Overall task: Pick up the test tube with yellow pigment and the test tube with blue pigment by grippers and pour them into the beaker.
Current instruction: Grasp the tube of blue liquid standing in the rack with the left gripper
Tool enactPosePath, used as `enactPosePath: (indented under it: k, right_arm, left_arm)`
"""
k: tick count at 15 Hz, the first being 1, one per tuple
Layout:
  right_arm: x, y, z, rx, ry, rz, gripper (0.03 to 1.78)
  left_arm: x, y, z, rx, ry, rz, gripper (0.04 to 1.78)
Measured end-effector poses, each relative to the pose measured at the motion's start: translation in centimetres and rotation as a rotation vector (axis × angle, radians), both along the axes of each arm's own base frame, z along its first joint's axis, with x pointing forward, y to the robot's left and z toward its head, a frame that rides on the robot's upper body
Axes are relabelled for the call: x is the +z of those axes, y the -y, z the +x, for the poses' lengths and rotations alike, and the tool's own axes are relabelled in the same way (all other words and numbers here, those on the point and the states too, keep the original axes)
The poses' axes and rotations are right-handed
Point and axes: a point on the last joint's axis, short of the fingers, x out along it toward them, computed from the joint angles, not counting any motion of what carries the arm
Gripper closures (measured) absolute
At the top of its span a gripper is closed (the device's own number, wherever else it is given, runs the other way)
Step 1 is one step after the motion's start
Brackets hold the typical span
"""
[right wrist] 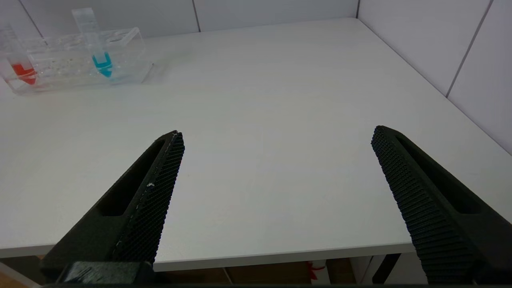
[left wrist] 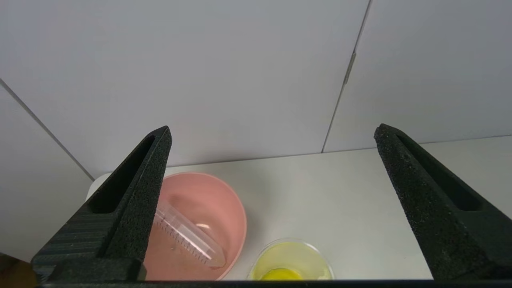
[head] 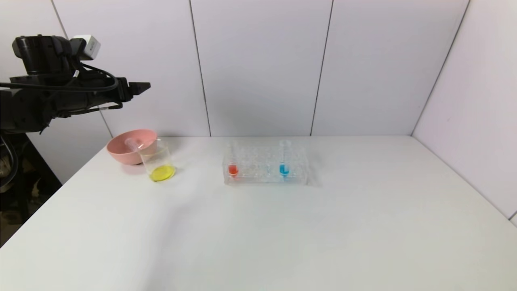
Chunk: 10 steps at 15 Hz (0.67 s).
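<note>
Left gripper [head: 143, 86] hovers above the pink bowl [head: 121, 153], fingers released and empty; right gripper [right wrist: 276, 138] fingers spread over the table [right wrist: 280, 100].

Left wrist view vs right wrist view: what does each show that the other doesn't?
Only the left wrist view: the pink bowl with an empty test tube lying in it, the beaker of yellow liquid beside it, and the open left end effector. Only the right wrist view: the tube rack holding the blue test tube and red test tube, plus the open right end effector. Both: the white table.
</note>
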Motion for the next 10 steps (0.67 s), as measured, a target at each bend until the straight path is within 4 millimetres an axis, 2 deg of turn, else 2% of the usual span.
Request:
enactPosePath:
  k: [4,7,10]
  right_arm:
    - [0.0,0.0,0.0,0.001,0.0,0.0,0.1]
    - [0.0,0.0,0.0,0.0,0.0,0.0,0.1]
    - [0.0,0.0,0.0,0.0,0.0,0.0,0.1]
  left_arm:
    - [2.6,4.5,-2.3,0.071,0.063,0.005,0.06]
    - [2.8,6.4,-4.0,0.107,0.056,0.01,0.06]
    - [2.5,8.2,-6.8,0.157,0.03,0.02,0.06]
